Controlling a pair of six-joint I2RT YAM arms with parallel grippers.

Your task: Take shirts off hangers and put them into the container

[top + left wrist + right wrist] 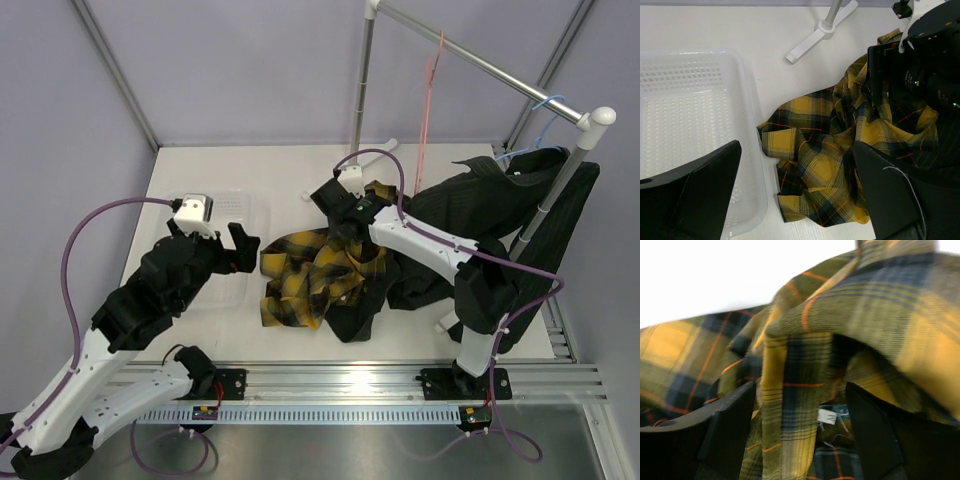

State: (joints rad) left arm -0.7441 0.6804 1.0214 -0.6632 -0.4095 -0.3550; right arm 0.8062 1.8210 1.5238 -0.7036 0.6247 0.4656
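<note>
Your plaid shirt [320, 275] lies crumpled on the counter [300, 170], right under the right claw [801, 390]. Its fingers [725, 435] stand wide around a loose fold. Your left claw [796, 147] hangs wide and empty, with the bin [752, 150] beneath one finger and the shirt beneath the other.

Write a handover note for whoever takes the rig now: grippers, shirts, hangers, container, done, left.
The left gripper is open and empty, by the container's right wall.
The right gripper is open, a fold of the plaid shirt between its fingers.
Done: the plaid shirt is off, heaped on the table beside the container; the pink hanger hangs bare on the rail.
The black shirt drapes by the rack post under the blue hanger; whether it is freed, I cannot tell.
Left: both shirts into the container, which is empty.
</note>
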